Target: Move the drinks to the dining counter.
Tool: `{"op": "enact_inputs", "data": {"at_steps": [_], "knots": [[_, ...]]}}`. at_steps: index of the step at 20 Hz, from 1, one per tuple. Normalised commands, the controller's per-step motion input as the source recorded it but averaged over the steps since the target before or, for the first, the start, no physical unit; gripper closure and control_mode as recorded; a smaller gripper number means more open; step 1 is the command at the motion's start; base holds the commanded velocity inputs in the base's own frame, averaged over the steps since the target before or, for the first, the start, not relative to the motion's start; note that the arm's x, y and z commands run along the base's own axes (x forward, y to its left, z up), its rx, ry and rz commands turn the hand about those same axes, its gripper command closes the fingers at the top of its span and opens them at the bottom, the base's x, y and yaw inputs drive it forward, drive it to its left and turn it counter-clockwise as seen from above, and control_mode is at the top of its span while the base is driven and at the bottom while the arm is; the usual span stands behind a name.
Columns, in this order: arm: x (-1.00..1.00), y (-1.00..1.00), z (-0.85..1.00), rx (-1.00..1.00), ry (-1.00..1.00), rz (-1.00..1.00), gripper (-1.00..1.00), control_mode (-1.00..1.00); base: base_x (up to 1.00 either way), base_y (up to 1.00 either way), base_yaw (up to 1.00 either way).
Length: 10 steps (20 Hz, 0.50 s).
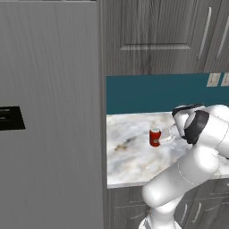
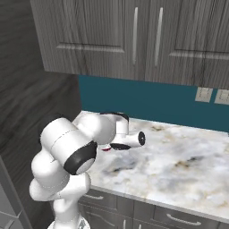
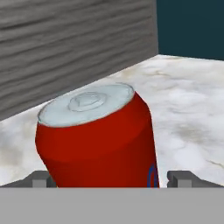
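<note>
Red can [image 3: 98, 140] stands upright straight ahead, between the fingers of my wide-open pincer [image 3: 107, 178], not gripped yet.

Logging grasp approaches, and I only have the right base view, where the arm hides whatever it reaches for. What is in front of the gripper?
Observer: A red soda can with a silver top, upright on the marble counter, seen in the hand view.
Operator: Are the fingers around it yet?
Observer: The gripper is open; one fingertip shows on each side of the can's base, and I cannot tell if they touch.
Operator: What stands left of the counter?
Observer: In the left base view, a tall grey wood-grain panel rises past the counter's left end.
Operator: Anything behind the can?
Observer: The teal backsplash.
</note>
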Motion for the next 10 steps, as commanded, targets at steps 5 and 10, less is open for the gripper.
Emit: {"op": "enact_inputs", "data": {"at_steps": [5, 10], "knots": [[0.18, 0.17, -0.11, 0.00, 0.07, -0.01, -1.00, -1.00, 0.00, 0.00, 0.00], [0.19, 0.21, -0.12, 0.00, 0.02, 0.00, 1.00, -1.00, 0.00, 0.00, 0.00]]}}
